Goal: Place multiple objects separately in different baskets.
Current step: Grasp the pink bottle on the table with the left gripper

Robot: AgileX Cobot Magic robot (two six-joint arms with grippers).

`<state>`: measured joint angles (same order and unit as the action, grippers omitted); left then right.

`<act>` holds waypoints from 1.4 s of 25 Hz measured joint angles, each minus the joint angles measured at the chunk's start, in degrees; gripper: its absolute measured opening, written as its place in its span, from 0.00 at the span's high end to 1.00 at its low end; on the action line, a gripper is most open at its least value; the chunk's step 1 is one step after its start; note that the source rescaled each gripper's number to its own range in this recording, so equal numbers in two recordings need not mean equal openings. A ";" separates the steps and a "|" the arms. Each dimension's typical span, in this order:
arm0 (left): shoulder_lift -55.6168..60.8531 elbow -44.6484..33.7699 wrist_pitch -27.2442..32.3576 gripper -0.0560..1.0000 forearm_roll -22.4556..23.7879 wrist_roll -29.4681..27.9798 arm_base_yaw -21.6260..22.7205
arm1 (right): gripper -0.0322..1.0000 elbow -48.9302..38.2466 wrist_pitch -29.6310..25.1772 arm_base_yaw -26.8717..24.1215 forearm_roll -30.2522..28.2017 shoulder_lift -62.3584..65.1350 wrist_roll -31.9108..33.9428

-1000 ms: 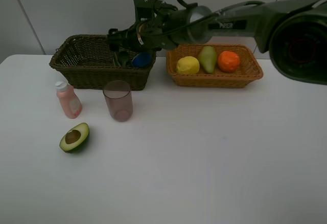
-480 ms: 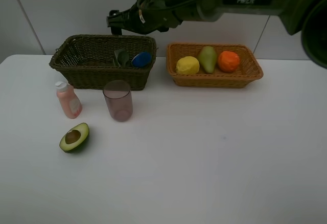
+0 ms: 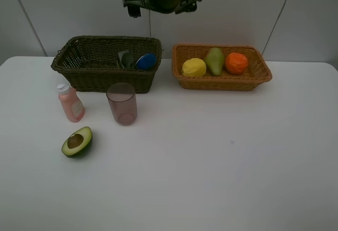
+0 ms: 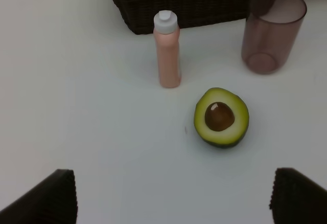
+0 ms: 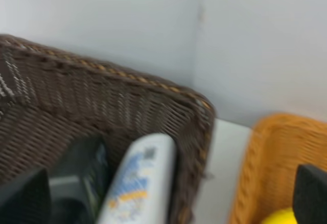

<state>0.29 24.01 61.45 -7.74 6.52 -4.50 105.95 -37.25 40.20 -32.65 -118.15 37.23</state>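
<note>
White surface (image 3: 211, 178): a flat top that carries two baskets at the back and three loose things at the front left; pale wall panels (image 3: 63, 9) rise behind it.
Deep dark brown-green wicker basket (image 3: 84, 73): rectangular, at the back left. A black pump bottle (image 3: 125, 58) and a white bottle with blue cap (image 3: 146, 60) lie side by side in its right end.
Shallow orange-tan wicker basket (image 3: 222, 82): rectangular, just beside the dark one on its right. It holds a yellow lemon (image 3: 194, 67), a green-red pear (image 3: 214, 60) and a round orange (image 3: 236, 63) in a row, the pear in the middle.
Small pink bottle with a white cap (image 3: 70, 103): upright on the surface, just in front of the dark basket's left part.
Translucent pinkish cup (image 3: 122, 104): upright, mouth up, near the dark basket's front wall, apart from the pink bottle.
Green avocado half with a brown pit (image 3: 77, 141): cut face up, nearer the viewer than the bottle and the cup, touching neither.
Robot's left tool (image 4: 172, 197): out of the high view. Its own camera shows two dark fingertips (image 4: 46, 198) spread wide with nothing between them. The avocado half lies ahead of the gap, clear of both; the pink bottle and the cup stand farther on.
Robot's right tool (image 5: 167, 194): at the top edge of the high view, raised well above the dark basket's right end. Its fingers (image 5: 23, 198) stand wide apart and grip nothing. Below the gap lie the white bottle and the black pump bottle inside the basket.
</note>
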 joint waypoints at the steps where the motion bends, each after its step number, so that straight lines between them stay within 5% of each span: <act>1: 0.00 0.00 0.00 0.00 0.00 0.00 0.00 | 0.00 -1.18 -0.80 0.00 0.14 1.47 -0.04; 23: 0.00 0.00 0.00 0.00 0.00 0.00 0.00 | 0.00 -45.59 -6.37 -0.05 -0.18 46.75 -10.94; 35: 0.00 0.00 0.00 0.00 -0.04 0.00 0.00 | 0.00 -56.15 -18.74 -0.05 3.34 66.44 -11.99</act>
<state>0.29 24.01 61.45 -7.78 6.52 -4.50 49.81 -56.00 40.15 -29.32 -51.70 25.24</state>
